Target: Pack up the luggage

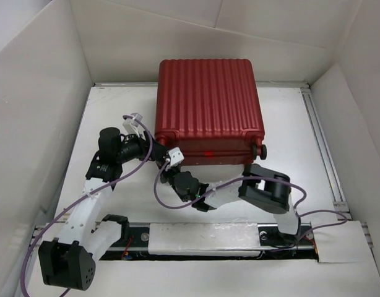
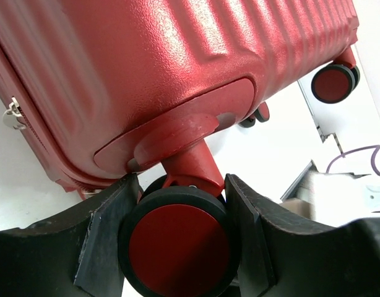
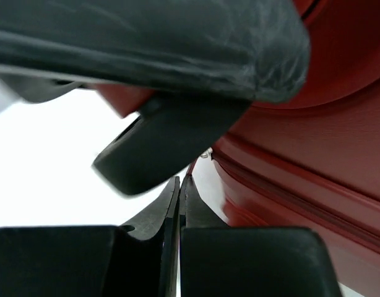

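Right now the closed red suitcase (image 1: 205,102) lies flat at the table's (image 1: 116,124) far middle, left claw (image 2: 182,185) clamped around its corner wheel (image 2: 177,247), right claw (image 3: 179,185) pressed together beside its seam.

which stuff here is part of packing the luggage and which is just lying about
Job:
luggage, closed
its wheel, clamped in the left pincer
right pincer, shut, at the luggage's near edge

Just there:
table
purple cables
white walls
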Controlling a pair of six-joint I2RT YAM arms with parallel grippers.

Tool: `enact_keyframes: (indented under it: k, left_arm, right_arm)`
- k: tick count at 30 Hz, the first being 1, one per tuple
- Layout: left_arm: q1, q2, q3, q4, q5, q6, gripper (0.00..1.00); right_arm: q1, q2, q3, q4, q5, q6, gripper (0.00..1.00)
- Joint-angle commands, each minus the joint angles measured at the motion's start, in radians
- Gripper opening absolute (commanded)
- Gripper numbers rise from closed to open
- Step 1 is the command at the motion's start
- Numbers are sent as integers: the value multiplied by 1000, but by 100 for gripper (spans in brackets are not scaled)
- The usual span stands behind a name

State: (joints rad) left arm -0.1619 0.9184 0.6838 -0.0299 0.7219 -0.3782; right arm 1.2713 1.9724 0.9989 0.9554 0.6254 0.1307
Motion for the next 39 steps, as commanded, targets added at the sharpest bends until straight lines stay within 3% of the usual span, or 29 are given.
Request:
enact_keyframes:
  k: [1,8,14,16,18,19,21,22,25,26,29,30,31,34,37,39]
  left_arm:
    - [-22,-93,17,179,183,-57,0]
    - [-22,-107,-3,237,229,-91,0]
    - [-22,-107,-21,277,254,-120,0]
    - [-22,-107,-21,268,254,-120,0]
    - [-22,-118,-21,268,243,-120,0]
    - [-22,-118,-21,268,243,-120,0]
    - [-22,-128,-12,254,211,-111,0]
    - [-22,-128,0,237,199,-111,13]
    - [-22,-147,23,187,134,-85,49]
    - [-22,-160,39,173,114,-76,70]
    - [-22,-208,72,116,-5,-50,87]
    - [-22,-225,85,107,-50,-50,95]
    - [-22,-242,94,90,-146,-50,100]
    - [-22,-291,144,45,-252,-50,100]
    - [-22,-320,190,-39,-424,-89,100]
    - [-22,-335,200,-63,-484,-99,100]
  right_arm:
    - [57,78,98,336,-283,136,0]
    - [5,278,219,548,-261,303,0]
    - [-4,313,270,602,-194,336,0]
    - [-4,281,196,635,-159,327,0]
    - [20,211,91,686,-129,316,13]
    - [31,182,-30,716,-104,302,34]
    - [75,70,-147,695,-64,259,47]
    - [91,25,-252,665,7,250,51]
    - [140,-165,-377,487,74,250,61]
    - [152,-216,-432,374,111,250,64]
    - [191,-441,-415,78,177,270,70]
    - [191,-531,-372,-230,198,302,75]
    - [191,-556,-323,-367,198,335,77]
    - [165,-570,-128,-722,188,336,85]
    - [117,-529,1,-852,188,336,98]
    - [94,-501,55,-866,160,336,100]
